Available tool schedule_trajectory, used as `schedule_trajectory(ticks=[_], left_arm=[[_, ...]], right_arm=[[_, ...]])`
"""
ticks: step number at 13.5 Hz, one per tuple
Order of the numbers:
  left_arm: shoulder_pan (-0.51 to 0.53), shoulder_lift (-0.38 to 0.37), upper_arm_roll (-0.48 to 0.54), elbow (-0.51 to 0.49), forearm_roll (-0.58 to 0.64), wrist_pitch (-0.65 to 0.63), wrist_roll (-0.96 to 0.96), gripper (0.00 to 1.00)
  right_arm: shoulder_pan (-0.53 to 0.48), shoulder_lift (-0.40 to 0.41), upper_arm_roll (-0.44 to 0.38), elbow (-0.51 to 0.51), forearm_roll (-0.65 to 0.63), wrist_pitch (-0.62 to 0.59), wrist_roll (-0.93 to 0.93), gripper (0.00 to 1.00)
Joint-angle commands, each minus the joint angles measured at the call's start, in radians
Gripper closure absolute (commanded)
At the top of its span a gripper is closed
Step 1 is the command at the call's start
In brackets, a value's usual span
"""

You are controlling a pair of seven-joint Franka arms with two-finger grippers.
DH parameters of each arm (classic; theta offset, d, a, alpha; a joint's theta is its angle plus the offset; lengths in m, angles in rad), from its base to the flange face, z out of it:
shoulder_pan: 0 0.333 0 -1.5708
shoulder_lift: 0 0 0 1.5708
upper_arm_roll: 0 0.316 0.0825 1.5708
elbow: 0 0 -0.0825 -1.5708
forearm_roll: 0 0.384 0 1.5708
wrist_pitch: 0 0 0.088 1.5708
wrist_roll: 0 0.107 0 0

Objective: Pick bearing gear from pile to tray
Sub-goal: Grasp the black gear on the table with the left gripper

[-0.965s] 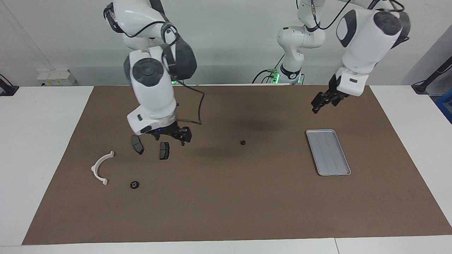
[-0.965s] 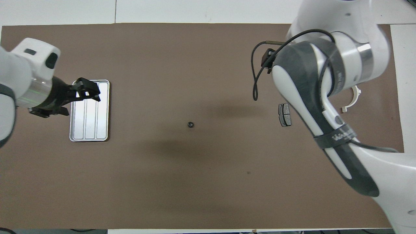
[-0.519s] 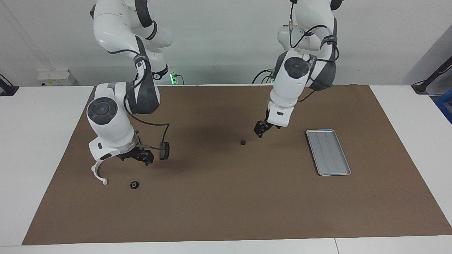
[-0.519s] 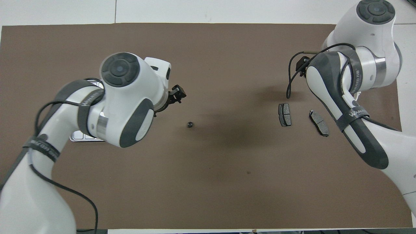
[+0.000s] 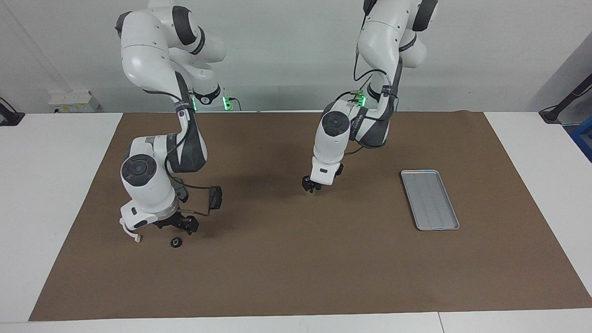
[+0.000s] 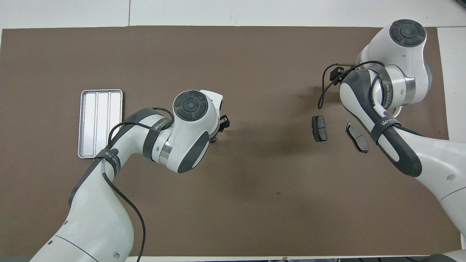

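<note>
The left gripper is down at the brown mat near the middle of the desk, right at the spot where a small black gear sat loose. The gripper and wrist mostly cover that spot, so I can see only the gear's edge; the fingers are still spread, not pinching it.

The right gripper hangs low over the pile at the right arm's end of the desk, just above a small black round piece lying toward the desk's edge away from the robots; whether its fingers are spread I cannot tell. The white half-ring bracket peeks out from under that wrist. The two dark grey plates lie side by side on the mat, one toward the desk's middle, the other just beside the right arm's forearm.

The silver tray sits on the mat toward the left arm's end of the desk, well apart from both grippers, with nothing in it.
</note>
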Motion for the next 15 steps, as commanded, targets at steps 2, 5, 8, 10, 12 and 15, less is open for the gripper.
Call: schedule_trajectory(ticks=[2,5,8,10,12,15], left_arm=[[-0.001,-0.043,0.007,-0.063,-0.002,0.043,0.003,0.33],[-0.01,-0.043,0.007,-0.086,-0.005,0.08,-0.008,0.34],[-0.023,-0.042,0.007,-0.096,-0.005,0.097,-0.014,0.35],[-0.026,-0.037,0.007,-0.1,-0.005,0.101,-0.02,0.39],[-0.03,-0.035,0.007,-0.1,-0.005,0.101,-0.023,0.47],[-0.038,-0.035,0.007,-0.101,-0.005,0.104,-0.04,0.56]], right_arm=[[-0.023,0.036,0.016,0.0,-0.044,0.07,0.0,0.0],[-0.039,0.059,0.016,-0.002,-0.046,0.113,0.0,0.0],[-0.039,0.062,0.017,-0.005,-0.041,0.115,0.001,0.0],[-0.039,0.068,0.016,-0.008,-0.038,0.118,0.003,0.0],[-0.04,0.068,0.016,-0.008,-0.038,0.109,0.002,0.0],[-0.042,0.07,0.017,-0.009,-0.027,0.109,0.003,0.11]])
